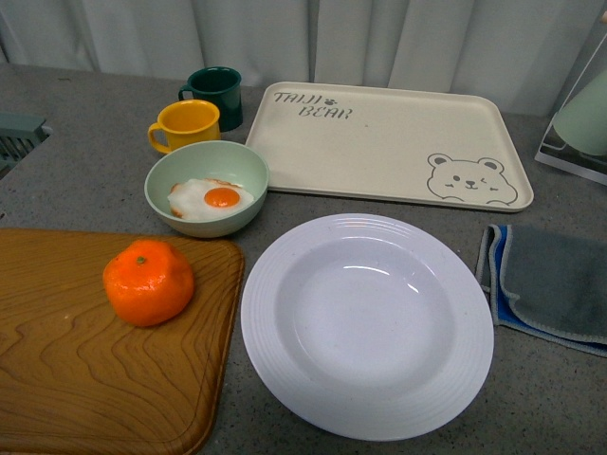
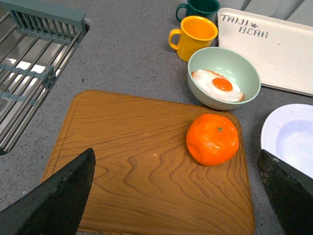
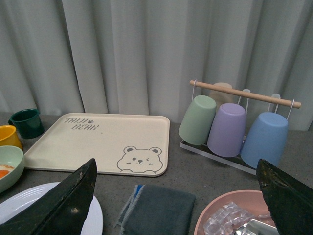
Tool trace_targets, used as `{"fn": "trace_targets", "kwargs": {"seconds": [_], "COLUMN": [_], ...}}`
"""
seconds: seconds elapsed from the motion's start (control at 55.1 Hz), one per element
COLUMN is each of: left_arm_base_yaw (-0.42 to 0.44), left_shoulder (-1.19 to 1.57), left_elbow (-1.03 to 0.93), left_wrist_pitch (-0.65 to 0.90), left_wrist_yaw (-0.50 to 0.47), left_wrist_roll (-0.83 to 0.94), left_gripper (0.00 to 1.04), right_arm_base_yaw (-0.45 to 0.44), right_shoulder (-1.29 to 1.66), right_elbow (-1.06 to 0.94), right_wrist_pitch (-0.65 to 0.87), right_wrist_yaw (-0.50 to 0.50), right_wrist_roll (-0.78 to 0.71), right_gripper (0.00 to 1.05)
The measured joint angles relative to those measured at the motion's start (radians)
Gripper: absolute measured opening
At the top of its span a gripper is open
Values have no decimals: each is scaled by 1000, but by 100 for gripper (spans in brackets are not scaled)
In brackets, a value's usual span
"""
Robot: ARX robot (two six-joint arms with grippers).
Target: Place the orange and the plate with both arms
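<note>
Orange stem-up on board, just left of plate; plate rim-up, round. Left tool and right tool wide open, empty.

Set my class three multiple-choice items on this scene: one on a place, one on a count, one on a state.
1. The orange lies: A on the board; B in the bowl; C in the plate.
2. Mugs behind the bowl: A one; B two; C three.
3. The plate is: A empty; B stacked on the bowl; C upside down.
Answers: 1 A, it rests on the wood grain. 2 B, one yellow and one green. 3 A, its white hollow faces up, bare.
</note>
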Motion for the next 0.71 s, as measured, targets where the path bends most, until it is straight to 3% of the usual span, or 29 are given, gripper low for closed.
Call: {"fn": "trace_targets", "kwargs": {"seconds": [0.073, 0.2, 0.381, 0.708], "left_arm_base_yaw": [-16, -27, -17, -48], "left_shoulder": [156, 448, 739, 988], "left_elbow": [29, 103, 206, 367], "left_wrist_pitch": [88, 195, 198, 218], "left_wrist_yaw": [5, 101, 173, 176], "left_wrist_roll": [-29, -75, -72, -40], "left_gripper": [98, 98, 98, 98], "right_arm_base_yaw": [0, 0, 0, 0], "right_shoulder": [0, 0, 0, 0], "right_elbow": [0, 0, 0, 0], "right_wrist_pitch": [0, 0, 0, 0], "right_wrist_yaw": [0, 0, 0, 0], "right_wrist_roll": [0, 0, 0, 0], "right_gripper": [95, 95, 95, 95]}}
